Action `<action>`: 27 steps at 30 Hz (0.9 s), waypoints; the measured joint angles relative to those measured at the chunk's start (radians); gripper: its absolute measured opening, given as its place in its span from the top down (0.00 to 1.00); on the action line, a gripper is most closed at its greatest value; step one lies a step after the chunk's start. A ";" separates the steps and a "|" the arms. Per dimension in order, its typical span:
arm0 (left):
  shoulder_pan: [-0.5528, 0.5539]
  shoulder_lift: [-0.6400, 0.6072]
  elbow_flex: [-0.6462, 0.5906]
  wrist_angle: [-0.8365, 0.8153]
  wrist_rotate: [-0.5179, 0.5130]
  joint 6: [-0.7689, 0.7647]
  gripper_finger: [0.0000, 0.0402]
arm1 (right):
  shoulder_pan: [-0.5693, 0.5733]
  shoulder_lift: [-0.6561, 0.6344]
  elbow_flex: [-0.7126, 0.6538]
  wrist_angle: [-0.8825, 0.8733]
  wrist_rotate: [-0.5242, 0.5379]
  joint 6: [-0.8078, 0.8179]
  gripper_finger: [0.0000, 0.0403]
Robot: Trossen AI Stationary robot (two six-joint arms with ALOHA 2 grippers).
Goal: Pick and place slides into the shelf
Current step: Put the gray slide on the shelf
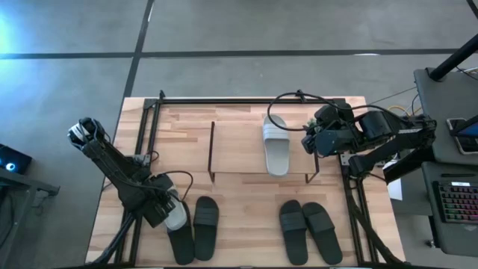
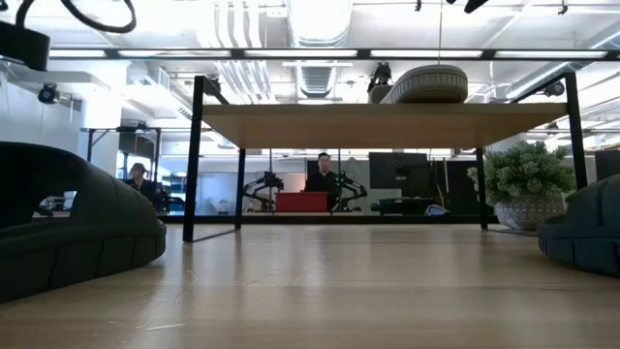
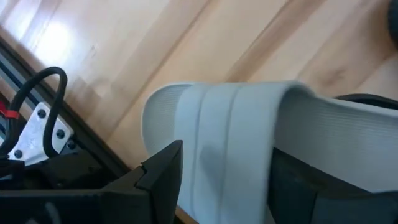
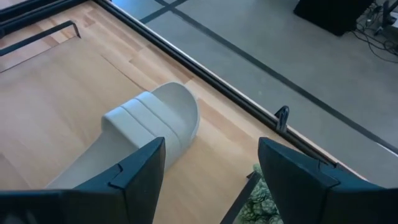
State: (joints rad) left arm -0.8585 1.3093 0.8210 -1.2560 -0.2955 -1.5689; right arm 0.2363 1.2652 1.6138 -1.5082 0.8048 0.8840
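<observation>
left fingers: the left gripper (image 1: 170, 211) sits low near the bench's front-left corner, its fingers (image 3: 158, 177) set on either side of the ribbed strap of a grey-white slide (image 3: 249, 143); they appear to be pinching it, though firm contact is a judgement.
grey-white slide at left: is at the left gripper, one end over the left slide of a black pair (image 1: 196, 228); one black slide sits partly under the gripper.
right fingers: the right gripper (image 1: 310, 140) hangs by the shelf's right end, fingers (image 4: 134, 171) spread with nothing between them.
placed slide: the second grey-white slide (image 1: 275, 146) lies on the top board of the shelf (image 1: 231, 138), toward its right end, apart from the right fingers.
shelf: stands mid-bench; the left part of its top board is bare.
second black pair: rests at the front edge of the bench, right of centre (image 1: 310, 230).
step in hand (judged): lifting the left grey-white slide to carry it to the shelf.
how to do it well: grip the strap squarely, since it looks soft and may flex; rise straight up before travelling so the sole clears the neighbouring black slide.
placement advice: approach over the shelf's front edge and set the slide flat beside its mate, toe aligned the same way.
risk: a skewed grip could let the slide swing and catch the shelf's black side frame.
</observation>
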 joint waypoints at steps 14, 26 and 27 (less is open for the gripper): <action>0.001 -0.052 -0.120 0.025 -0.016 -0.024 0.93 | 0.000 0.002 -0.008 -0.001 0.004 0.045 0.40; 0.002 -0.127 0.177 -0.212 -0.236 0.098 1.00 | 0.000 0.002 -0.009 0.000 0.004 0.058 0.42; 0.002 -0.118 0.237 -0.273 -0.254 0.136 1.00 | 0.000 0.002 -0.009 0.000 0.004 0.058 0.42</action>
State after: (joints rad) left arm -0.8561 1.1910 1.0580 -1.5288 -0.5495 -1.4326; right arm 0.2363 1.2667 1.6047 -1.5078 0.8089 0.9425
